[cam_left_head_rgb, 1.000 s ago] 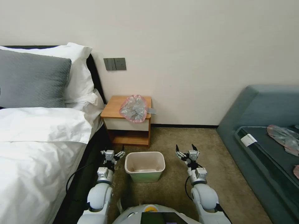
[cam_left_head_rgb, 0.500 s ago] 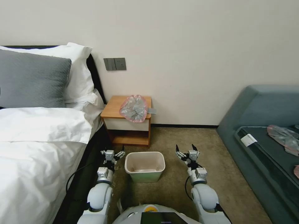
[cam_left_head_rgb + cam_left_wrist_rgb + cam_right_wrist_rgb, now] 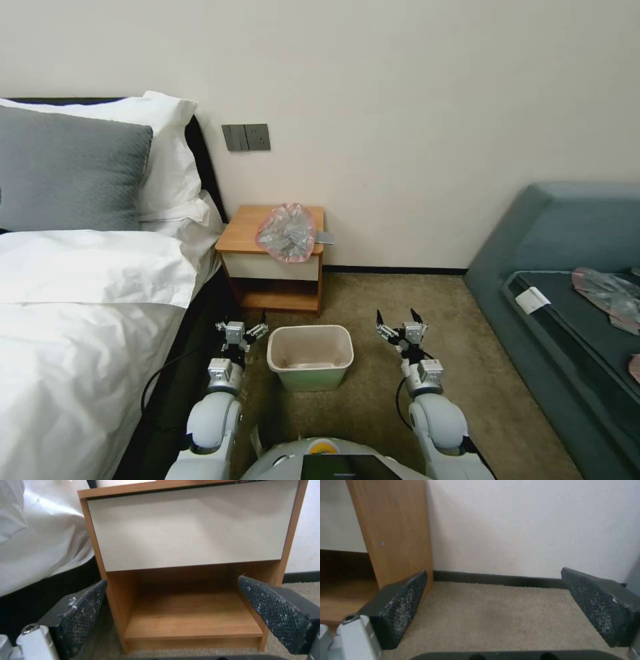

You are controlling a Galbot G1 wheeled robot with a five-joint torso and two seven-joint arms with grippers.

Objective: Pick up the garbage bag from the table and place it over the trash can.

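No visible change from the earlier head frames: arms, bin and bag sit in the same places, and the camera has not shifted.

Nearest: both arms held low over the carpet (image 3: pixel 373 293), forearms pointing forward. Left gripper (image 3: pixel 240 328) is just beside the left wall of the trash can (image 3: pixel 311 358), not touching it, next to the dark edge of the bed (image 3: pixel 80 313). Its two mesh-faced fingers (image 3: pixel 85 610) are spread wide with nothing between them; through the gap its wrist camera looks into the lower shelf of the table (image 3: pixel 186 542). Right gripper (image 3: pixel 400 323) hovers to the right of the bin, a little further off it than the left one. Fingers (image 3: pixel 403 605) likewise parted and empty; carpet and a dark skirting board lie between them, the table's side panel at one edge.

Trash can stands upright on the carpet between the two grippers, cream inside, pale green outside, unlined.

Further back: table against the wall, between bed and sofa (image 3: pixel 560 267). The garbage bag (image 3: pixel 287 232) lies crumpled on the tabletop, toward its right front corner, pink rim drooping slightly over the front edge above the white drawer. A small grey card sticks out beside it at the right edge.

On the sofa seat, well apart, lie flat pinkish plastic pieces (image 3: pixel 610 293).
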